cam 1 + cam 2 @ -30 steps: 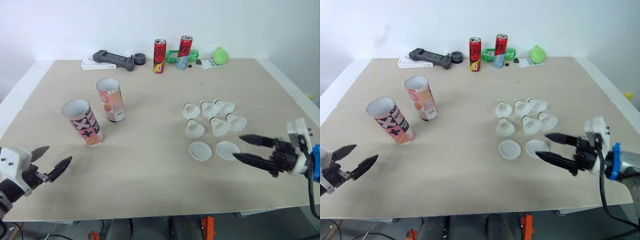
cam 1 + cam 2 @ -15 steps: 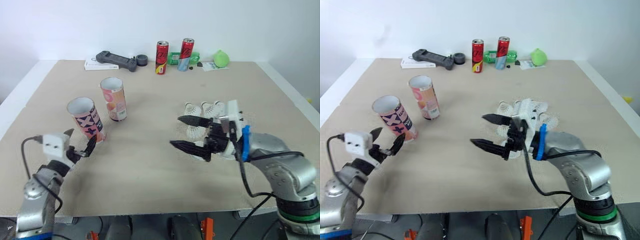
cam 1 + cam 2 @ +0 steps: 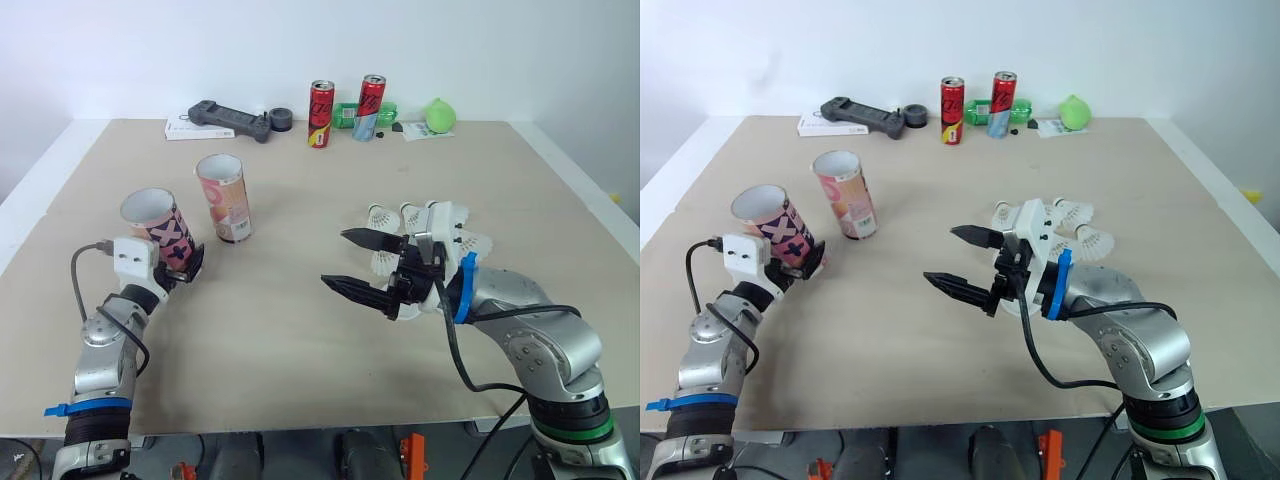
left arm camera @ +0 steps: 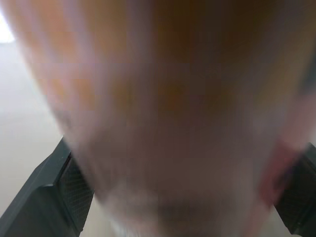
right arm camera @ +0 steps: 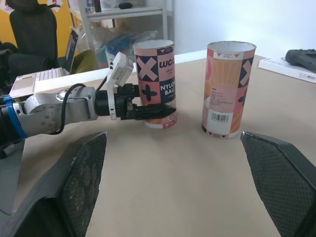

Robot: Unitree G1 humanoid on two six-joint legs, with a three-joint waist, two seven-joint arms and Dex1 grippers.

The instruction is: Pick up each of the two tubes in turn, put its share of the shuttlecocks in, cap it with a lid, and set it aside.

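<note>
Straddling the near-left tube (image 3: 163, 230) at its base, the left gripper (image 3: 177, 264) has its jaws apart, seemingly not clamped; the right gripper (image 3: 333, 258) hovers, jaws wide apart, just left of the shuttlecocks (image 3: 446, 214).

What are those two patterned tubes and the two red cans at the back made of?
The X-patterned tube and the orange tube with a barcode look like cardboard under a printed paper wrap: thick pale rims show at their open tops. The red cans look like painted metal, probably aluminium, given their silvery tops.
</note>
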